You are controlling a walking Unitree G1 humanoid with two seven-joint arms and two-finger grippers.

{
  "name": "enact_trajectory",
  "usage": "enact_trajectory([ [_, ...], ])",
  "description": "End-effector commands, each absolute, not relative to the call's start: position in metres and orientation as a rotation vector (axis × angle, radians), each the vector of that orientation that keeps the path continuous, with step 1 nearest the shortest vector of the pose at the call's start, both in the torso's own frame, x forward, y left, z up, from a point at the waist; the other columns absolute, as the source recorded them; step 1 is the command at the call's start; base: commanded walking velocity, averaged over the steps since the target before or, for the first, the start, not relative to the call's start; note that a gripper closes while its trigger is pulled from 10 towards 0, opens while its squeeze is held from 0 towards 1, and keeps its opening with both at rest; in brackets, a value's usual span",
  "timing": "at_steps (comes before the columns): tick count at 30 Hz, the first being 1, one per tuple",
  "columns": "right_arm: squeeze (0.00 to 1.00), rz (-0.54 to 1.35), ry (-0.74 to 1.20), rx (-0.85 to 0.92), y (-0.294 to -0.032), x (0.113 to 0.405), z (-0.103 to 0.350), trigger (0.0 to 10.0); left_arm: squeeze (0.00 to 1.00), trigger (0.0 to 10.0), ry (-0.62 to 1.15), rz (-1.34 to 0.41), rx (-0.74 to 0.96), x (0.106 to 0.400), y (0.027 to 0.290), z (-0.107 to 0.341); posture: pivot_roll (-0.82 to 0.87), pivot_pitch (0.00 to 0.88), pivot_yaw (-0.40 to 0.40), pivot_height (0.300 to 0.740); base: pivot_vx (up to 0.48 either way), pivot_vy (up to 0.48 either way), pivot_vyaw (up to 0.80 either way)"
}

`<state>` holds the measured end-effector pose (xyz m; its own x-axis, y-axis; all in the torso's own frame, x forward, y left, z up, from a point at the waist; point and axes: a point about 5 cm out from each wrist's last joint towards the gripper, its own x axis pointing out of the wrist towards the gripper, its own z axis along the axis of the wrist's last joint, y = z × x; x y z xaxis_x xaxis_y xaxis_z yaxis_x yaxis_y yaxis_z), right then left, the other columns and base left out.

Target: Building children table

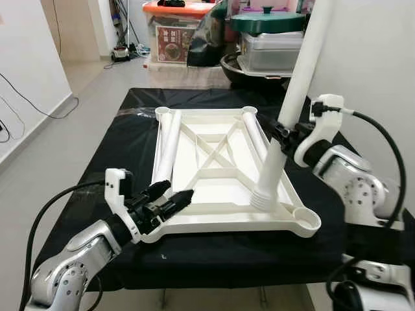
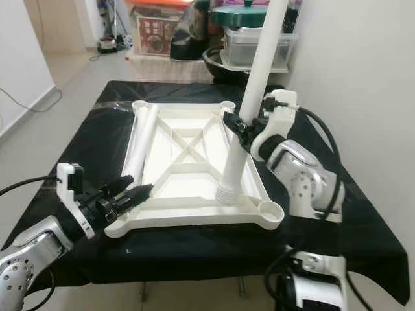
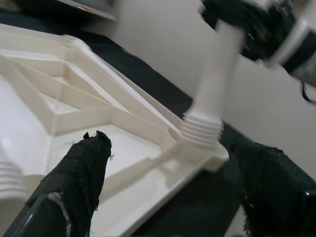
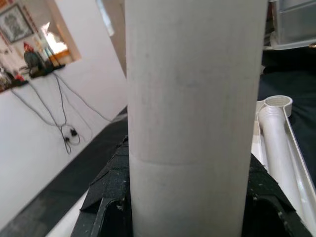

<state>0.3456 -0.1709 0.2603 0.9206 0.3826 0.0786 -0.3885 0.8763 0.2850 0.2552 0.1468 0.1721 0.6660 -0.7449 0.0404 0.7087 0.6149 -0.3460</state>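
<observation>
**Table leg held upright over the upturned tabletop**

Left eye view: a white plastic children's tabletop [image 1: 220,175] lies upside down, ribbed underside up, in the middle of a desk covered with black cloth [image 1: 123,139]. The right end effector [image 1: 283,134] has its two black fingers closed around a long white plastic table leg [image 1: 292,110], which stands tilted, its threaded lower end [image 1: 262,197] held just above the tabletop near the right edge, just short of the round corner socket [image 1: 306,219] at the near right corner. A second white leg [image 1: 168,146] lies flat along the tabletop's left edge, and a third [image 1: 254,133] lies along the right edge. The left end effector [image 1: 170,201] sits at the tabletop's near left corner, fingers close together at the rim; I cannot tell whether they pinch it. Plastic storage boxes [image 1: 269,48] stand beyond the desk's far edge.

Right eye view: the same layout, with the held leg rising past the top of the frame.

Left wrist view: the two black fingers [image 3: 79,177] are spread apart with nothing between them, the threaded end beyond.

Right wrist view: the leg is clamped between the black fingers [image 4: 106,197].
</observation>
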Motion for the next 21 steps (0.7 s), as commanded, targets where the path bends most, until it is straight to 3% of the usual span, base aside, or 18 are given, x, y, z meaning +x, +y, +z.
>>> enact_trajectory([
  [1,0.00,0.397,-0.040,0.290,-0.165,0.348,0.265,0.0,0.00,10.0,0.116,-0.877,-0.296,0.254,0.144,0.172,-0.01,0.000,-0.036,0.740,0.000,0.000,0.00],
  [5,0.00,0.465,-0.070,0.336,-0.135,0.346,0.273,0.0,0.00,10.0,0.128,-0.922,-0.140,0.259,0.142,0.171,-0.01,0.000,-0.032,0.740,0.000,0.000,0.00],
  [11,0.00,0.503,-0.077,0.350,-0.120,0.344,0.275,0.0,0.00,10.0,0.122,-0.947,-0.111,0.261,0.139,0.172,-0.02,0.000,-0.026,0.740,0.000,0.000,0.00],
  [15,0.00,0.610,-0.077,0.397,-0.084,0.334,0.280,0.0,0.00,10.0,0.108,-0.953,-0.028,0.267,0.135,0.169,-0.03,0.000,-0.017,0.740,0.000,0.000,0.00],
  [21,0.00,0.678,-0.086,0.441,-0.063,0.326,0.284,0.0,0.00,10.0,0.088,-0.956,-0.029,0.271,0.132,0.170,-0.03,0.000,-0.018,0.740,0.000,0.000,0.00],
])
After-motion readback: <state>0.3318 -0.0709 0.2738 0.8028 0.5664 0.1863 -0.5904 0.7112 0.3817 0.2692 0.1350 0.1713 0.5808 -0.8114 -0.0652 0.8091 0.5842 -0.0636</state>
